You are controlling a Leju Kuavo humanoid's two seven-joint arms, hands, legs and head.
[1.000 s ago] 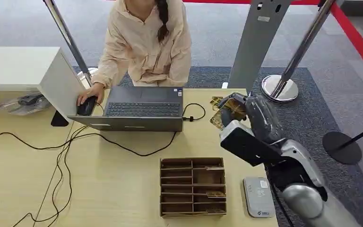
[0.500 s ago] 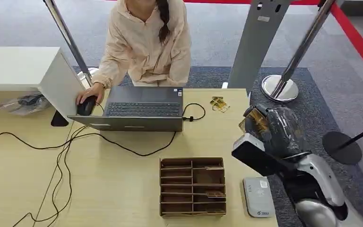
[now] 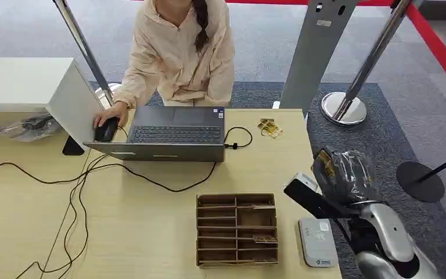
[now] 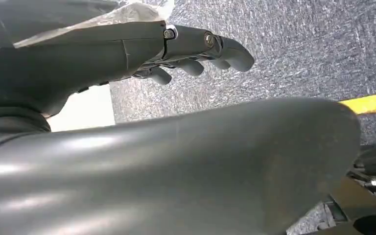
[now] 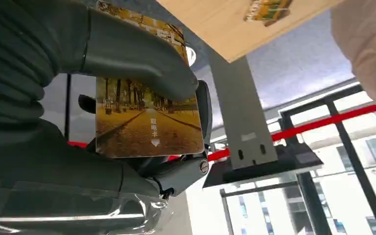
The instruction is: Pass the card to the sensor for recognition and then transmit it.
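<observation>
The right hand (image 3: 348, 174) has moved since a second ago. Back then it was up near the far side of the counter (image 3: 151, 232), close to the little pile of cards (image 3: 270, 128). Now it has pulled back toward the robot and sits just past the counter's right edge, over the grey carpet. It is wrapped in clear plastic.

The right hand holds the card (image 5: 147, 117). The thick grey thumb presses on the card's front and the dark fingers (image 5: 181, 174) are behind it. The card has a picture of a yellow road with trees. In the head view a small bit of the card (image 3: 325, 164) pokes out from the hand.

The sensor (image 3: 317, 241) is a flat grey box near the front right corner of the counter. The hand with the card is near it but farther away from the robot, and not over it.

A brown cardboard tray (image 3: 237, 229) with slots sits to the left of the sensor. A laptop (image 3: 168, 135) sits at the far side. A person (image 3: 180, 52) sits behind it with one hand on a black mouse (image 3: 105, 131). Black wires run over the counter.

The left hand (image 4: 196, 54) hangs over grey carpet. Its fingers are a little curled and apart, and it holds nothing.
</observation>
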